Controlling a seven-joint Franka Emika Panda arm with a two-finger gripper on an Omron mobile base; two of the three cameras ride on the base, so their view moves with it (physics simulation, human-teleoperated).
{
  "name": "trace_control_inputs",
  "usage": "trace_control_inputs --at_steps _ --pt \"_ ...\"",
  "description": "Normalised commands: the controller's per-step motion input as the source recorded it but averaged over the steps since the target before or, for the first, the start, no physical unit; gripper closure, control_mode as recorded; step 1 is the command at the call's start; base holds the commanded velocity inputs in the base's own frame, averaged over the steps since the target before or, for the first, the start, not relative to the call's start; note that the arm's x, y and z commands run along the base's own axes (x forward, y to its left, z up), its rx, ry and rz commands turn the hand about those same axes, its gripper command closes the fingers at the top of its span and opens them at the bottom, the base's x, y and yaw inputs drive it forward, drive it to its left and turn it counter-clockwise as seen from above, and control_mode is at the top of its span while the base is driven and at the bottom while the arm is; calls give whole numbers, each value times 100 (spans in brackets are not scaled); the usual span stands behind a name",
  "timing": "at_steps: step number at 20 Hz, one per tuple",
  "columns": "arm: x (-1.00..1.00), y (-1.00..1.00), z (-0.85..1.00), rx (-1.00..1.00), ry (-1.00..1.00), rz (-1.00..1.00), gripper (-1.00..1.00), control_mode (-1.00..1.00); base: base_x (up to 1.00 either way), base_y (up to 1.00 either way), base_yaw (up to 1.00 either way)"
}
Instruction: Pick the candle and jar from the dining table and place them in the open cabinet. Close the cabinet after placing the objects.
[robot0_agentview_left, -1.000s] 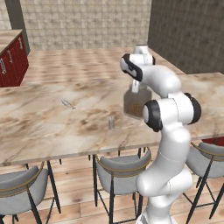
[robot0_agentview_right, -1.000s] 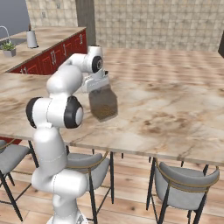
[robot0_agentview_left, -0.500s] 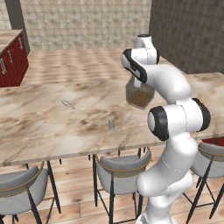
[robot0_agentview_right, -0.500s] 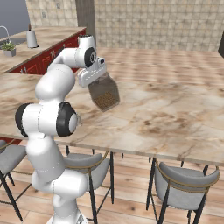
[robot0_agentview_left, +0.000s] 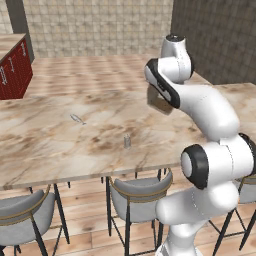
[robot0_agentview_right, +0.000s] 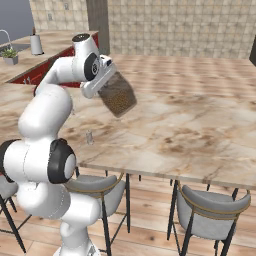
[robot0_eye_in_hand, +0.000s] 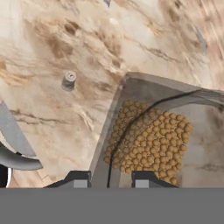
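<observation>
clear glass jar (robot0_agentview_right: 119, 95), glossy veined marble dining table (robot0_agentview_right: 200, 125).

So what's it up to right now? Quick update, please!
Gripper shut on the jar, tilted, lifted clear above the dining table. Candle upright on the table, untouched. Nothing blocking.

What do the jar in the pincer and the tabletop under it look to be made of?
Jar: seemingly clear glass, since the tan grains show through its wall; its lid is hidden here. Tabletop: polished beige marble by its look, with brown veining, though it may be imitation.
</observation>
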Motion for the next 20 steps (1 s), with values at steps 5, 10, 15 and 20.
trace_control_inputs --at_steps 5,10,15,20 --pt "-51 0 53 -2 -25 0 100 -100 0 0 0" --pt "-47 0 37 0 -28 0 100 -100 0 0 0" --pt "-21 0 17 0 -15 0 100 -100 0 0 0" --pt "0 0 0 0 0 0 100 100 -7 7 0"
